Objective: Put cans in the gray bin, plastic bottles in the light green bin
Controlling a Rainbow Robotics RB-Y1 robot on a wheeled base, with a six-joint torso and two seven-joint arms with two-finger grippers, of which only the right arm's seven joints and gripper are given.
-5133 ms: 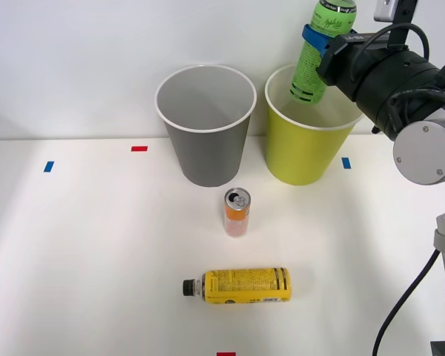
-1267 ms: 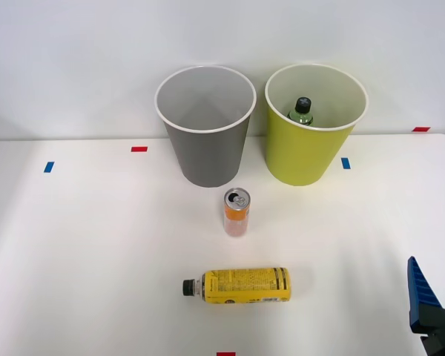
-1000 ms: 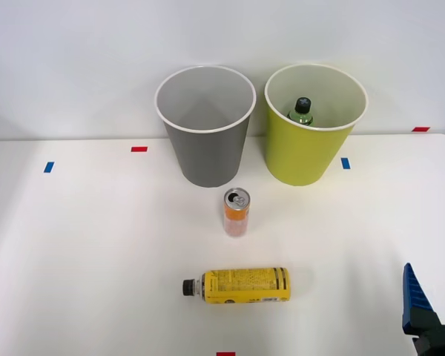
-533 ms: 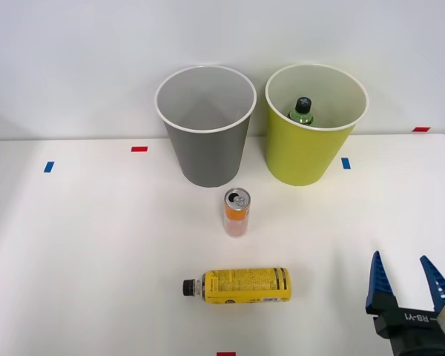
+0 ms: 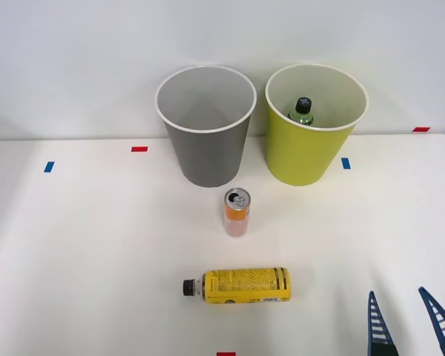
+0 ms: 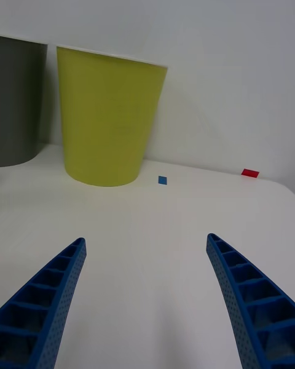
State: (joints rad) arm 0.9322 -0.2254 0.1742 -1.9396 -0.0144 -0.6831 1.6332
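Note:
An orange-and-pink can stands upright on the white table in front of the gray bin. A yellow-label bottle lies on its side nearer me, black cap to the left. The green-label bottle rests inside the light green bin, only its black cap and neck showing. My right gripper is open and empty at the front right corner of the table, well right of the yellow bottle. In the right wrist view the gripper points toward the light green bin, with the gray bin at the edge.
Small red tape marks and blue tape marks dot the table. A white wall rises directly behind the two bins. Bare tabletop stretches to the left and between the gripper and the bins.
The green bottle went from my grip above the light green bin to inside it. My gripper then pulled back to the front right corner, turned its open fingers into view, and sank lower.

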